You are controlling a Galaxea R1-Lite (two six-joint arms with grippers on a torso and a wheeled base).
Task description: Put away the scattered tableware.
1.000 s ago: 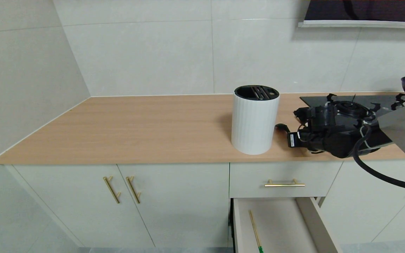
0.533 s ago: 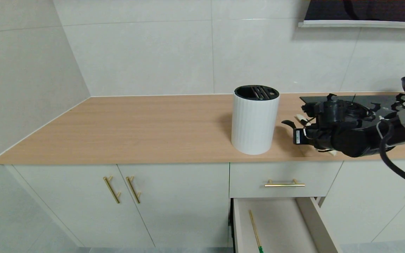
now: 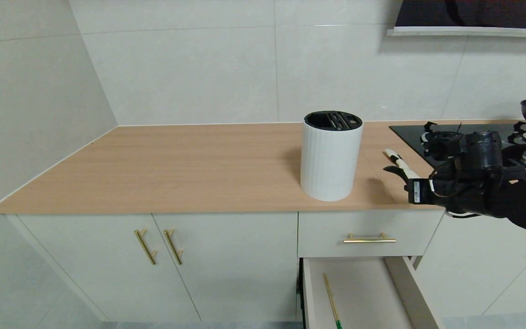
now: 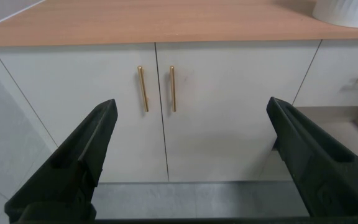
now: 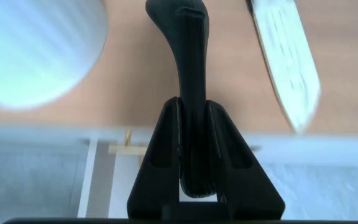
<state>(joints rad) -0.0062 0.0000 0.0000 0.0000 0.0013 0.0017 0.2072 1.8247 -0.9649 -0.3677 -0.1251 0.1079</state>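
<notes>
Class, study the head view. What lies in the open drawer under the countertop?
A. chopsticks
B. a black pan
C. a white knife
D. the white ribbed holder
A: the thin chopsticks, green at one tip, lie on the floor of the open drawer, while the white knife and the holder are up on the countertop.

i get bright, even overhead light; the white holder (image 3: 331,157) throws a soft shadow on the counter (image 3: 176,169), and straight lines bend near the head view's edges.
</notes>
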